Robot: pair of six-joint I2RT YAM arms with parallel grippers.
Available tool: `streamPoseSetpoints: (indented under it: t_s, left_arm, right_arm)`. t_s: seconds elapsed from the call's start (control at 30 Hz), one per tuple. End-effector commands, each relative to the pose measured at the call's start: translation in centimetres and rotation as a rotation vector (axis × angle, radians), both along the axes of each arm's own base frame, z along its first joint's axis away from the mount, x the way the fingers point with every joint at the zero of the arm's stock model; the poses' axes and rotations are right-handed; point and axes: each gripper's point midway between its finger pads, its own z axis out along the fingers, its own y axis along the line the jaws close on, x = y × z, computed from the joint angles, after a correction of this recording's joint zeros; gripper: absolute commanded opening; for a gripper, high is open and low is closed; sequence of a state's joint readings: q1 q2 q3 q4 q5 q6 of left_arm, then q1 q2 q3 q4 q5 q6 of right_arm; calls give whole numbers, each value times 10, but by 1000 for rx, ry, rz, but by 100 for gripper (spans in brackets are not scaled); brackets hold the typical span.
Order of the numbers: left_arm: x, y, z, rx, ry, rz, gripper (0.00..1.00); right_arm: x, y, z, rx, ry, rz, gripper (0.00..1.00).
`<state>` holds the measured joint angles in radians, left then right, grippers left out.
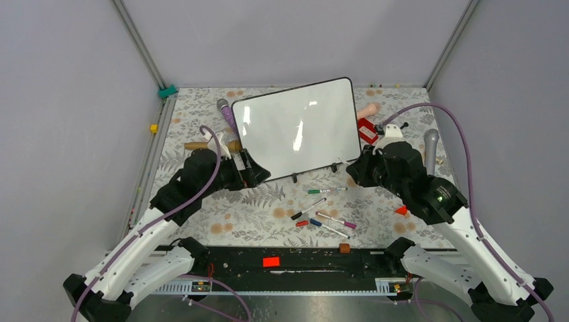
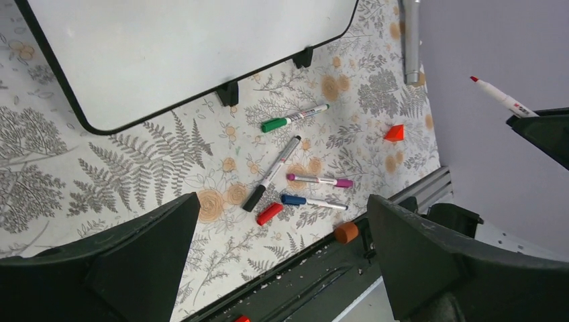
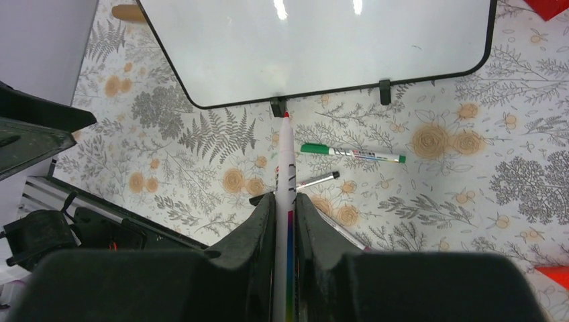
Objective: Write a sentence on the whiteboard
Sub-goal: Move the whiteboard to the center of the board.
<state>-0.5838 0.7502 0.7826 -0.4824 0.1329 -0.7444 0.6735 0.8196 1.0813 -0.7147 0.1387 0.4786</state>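
The left gripper (image 2: pixel 282 221) gaped wide and empty beside the lower-left corner of the whiteboard (image 1: pixel 295 127), upper centre of the overhead view. The right gripper (image 3: pixel 286 201) clamped a red-tipped marker (image 3: pixel 285 151), its arm stretched toward the board's lower-right edge.

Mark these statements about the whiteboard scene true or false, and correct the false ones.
1. The whiteboard is blank, with no writing on it. True.
2. The right hand is open and empty. False: it is shut on a red-tipped marker.
3. The left hand is open and holds nothing. True.
4. The green marker lies on the whiteboard. False: it lies on the table, off the board's near edge.
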Motion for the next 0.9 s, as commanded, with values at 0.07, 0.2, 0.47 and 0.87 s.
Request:
streamPoseSetpoints:
  t_s: [0.07,0.2,0.47,0.87]
  left_arm:
    - [24,-6,36,81,-121,-47,98]
    - [36,-8,46,84,-150,-57,98]
    - [43,-4,42,-83,-102,-48,98]
    - [52,15,32,-160,-111,-11,98]
  right_arm:
    - [17,10,16,28,-54,-19,0]
    - [26,10,22,27,-47,-59,0]
    - [47,28,31,10,-30,-53,0]
    - [76,71,49,10,-16,51,0]
